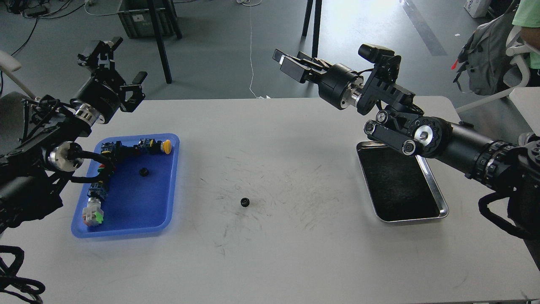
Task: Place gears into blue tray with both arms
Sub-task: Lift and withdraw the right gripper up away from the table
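A small black gear (244,202) lies alone on the white table, near its middle. Another gear (144,172) rests inside the blue tray (139,202) at the left. My left gripper (120,63) hangs open and empty above the table's far left edge, beyond the tray. My right gripper (290,62) is raised high over the far edge of the table, pointing left, fingers apart with nothing between them. It is well above and beyond the loose gear.
Several colourful push-button switches (104,169) line the blue tray's left and far sides. A shiny steel tray (438,202) with a dark inside sits at the right, partly under my right arm. Table legs and a crate stand on the floor beyond.
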`<action>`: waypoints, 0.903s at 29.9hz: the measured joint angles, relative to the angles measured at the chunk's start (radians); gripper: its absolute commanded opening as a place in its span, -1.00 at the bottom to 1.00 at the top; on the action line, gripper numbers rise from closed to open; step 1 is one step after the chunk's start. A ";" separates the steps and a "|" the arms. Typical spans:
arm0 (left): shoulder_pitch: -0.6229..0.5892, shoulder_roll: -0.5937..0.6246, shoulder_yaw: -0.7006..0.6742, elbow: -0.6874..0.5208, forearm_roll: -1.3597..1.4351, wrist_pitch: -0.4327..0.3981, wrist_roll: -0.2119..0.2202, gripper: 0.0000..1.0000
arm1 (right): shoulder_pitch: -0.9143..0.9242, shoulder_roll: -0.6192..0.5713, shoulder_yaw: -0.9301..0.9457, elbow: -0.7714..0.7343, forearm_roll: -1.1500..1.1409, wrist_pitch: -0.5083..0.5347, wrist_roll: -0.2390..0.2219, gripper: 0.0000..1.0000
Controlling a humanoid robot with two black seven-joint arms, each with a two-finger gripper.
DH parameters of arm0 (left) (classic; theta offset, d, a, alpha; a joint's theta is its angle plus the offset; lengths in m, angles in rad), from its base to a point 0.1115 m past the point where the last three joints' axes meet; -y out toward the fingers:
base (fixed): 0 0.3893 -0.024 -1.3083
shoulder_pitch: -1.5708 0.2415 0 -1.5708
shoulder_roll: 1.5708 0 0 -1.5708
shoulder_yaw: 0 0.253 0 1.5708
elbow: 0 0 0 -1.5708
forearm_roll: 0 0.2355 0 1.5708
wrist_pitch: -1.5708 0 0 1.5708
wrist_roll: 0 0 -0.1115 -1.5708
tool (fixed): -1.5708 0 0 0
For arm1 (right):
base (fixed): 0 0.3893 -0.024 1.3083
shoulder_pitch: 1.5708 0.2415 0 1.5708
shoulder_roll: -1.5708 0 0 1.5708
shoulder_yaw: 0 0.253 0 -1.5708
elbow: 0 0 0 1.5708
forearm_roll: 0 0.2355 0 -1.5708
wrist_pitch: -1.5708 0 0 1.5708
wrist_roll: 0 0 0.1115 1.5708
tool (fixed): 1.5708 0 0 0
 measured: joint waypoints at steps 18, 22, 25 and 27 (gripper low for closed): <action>-0.117 0.010 0.156 -0.006 -0.004 0.000 0.000 0.97 | 0.019 -0.138 0.024 -0.355 0.383 0.436 0.000 0.80; -0.117 0.007 0.126 -0.007 -0.012 0.000 0.000 0.97 | 0.013 -0.143 0.027 -0.363 0.421 0.467 -0.001 0.82; -0.114 -0.010 0.121 -0.010 0.005 0.000 0.000 0.97 | 0.009 -0.156 0.025 -0.365 0.453 0.485 -0.021 0.84; -0.111 -0.019 0.126 -0.028 0.028 0.000 0.000 0.97 | 0.002 -0.167 0.023 -0.365 0.462 0.502 -0.037 0.85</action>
